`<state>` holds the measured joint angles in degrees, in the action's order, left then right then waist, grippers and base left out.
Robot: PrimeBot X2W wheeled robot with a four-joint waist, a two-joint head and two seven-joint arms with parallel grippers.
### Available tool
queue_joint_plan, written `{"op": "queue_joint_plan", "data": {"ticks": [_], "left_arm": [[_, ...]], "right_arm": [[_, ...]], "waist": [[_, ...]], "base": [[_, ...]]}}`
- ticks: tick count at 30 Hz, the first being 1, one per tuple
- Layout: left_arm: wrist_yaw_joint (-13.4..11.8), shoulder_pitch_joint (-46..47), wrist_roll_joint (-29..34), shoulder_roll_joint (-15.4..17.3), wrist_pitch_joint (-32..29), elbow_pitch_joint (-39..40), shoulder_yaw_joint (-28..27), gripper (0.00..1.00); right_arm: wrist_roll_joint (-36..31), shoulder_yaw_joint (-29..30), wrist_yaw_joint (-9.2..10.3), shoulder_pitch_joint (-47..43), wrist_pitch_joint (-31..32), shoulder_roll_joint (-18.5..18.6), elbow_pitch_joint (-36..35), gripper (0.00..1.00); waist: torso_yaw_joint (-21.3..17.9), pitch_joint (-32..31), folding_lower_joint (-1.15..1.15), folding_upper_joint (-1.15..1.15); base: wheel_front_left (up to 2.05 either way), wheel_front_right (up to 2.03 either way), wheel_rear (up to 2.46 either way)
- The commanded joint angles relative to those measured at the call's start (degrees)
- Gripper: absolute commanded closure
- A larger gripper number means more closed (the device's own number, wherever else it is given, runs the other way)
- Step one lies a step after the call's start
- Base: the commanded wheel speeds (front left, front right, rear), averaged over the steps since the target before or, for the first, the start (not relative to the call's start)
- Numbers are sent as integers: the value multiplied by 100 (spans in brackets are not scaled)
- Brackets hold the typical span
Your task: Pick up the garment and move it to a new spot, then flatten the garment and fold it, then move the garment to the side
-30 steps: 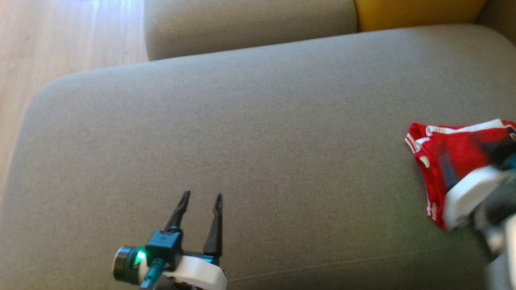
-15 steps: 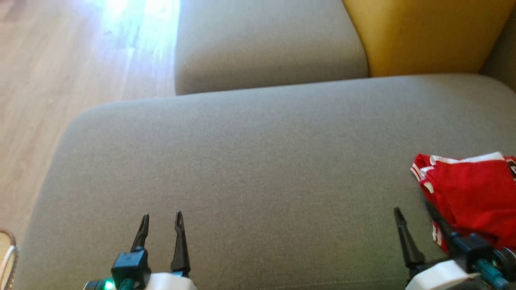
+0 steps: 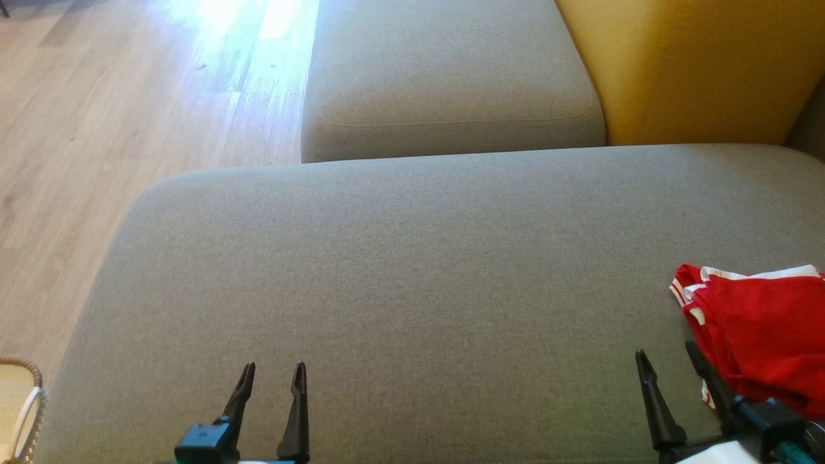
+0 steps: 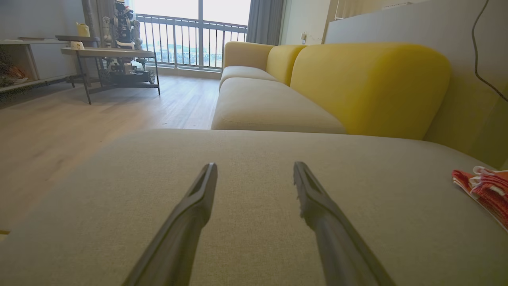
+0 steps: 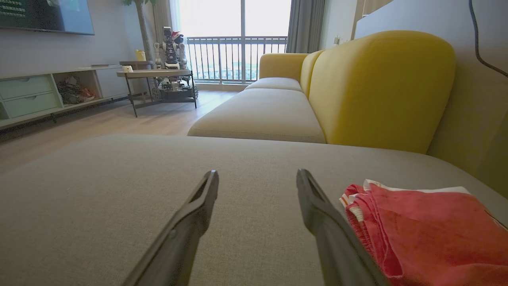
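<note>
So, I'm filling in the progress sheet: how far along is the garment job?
Looks nearly finished. Done: the red garment with white trim lies in a compact, seemingly folded bundle at the right edge of the grey fabric sofa cushion. In hand: nothing; the left gripper and right gripper are both open and empty. Left: little, if anything.

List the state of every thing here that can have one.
garment: folded over, lying on the seat cushion, not gripped.
left claw: open, empty, over the seat cushion.
right claw: open, empty, beside the garment.
</note>
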<state>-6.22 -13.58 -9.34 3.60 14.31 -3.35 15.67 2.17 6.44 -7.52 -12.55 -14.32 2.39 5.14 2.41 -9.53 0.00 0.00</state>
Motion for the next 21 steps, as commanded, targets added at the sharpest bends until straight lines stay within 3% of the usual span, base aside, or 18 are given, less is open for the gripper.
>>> {"op": "queue_joint_plan", "data": {"ticks": [1, 6, 21], "left_arm": [[109, -3, -83, -3, -1, -24, 17, 100], [126, -156, -166, -9, -24, -407, 16, 100], [274, 99, -1213, 41, -214, -488, -181, 100]], "right_arm": [[9, -28, 0, 0, 1, 0, -2, 100], [73, -54, 0, -36, 42, -19, 411, 100], [1154, -50, 0, 190, 288, -11, 463, 100]], "waist": [[5, -2, 0, 0], [7, 3, 0, 0], [-23, 120, 0, 0]], "base": [[0, 0, 0], [0, 0, 0], [0, 0, 0]]}}
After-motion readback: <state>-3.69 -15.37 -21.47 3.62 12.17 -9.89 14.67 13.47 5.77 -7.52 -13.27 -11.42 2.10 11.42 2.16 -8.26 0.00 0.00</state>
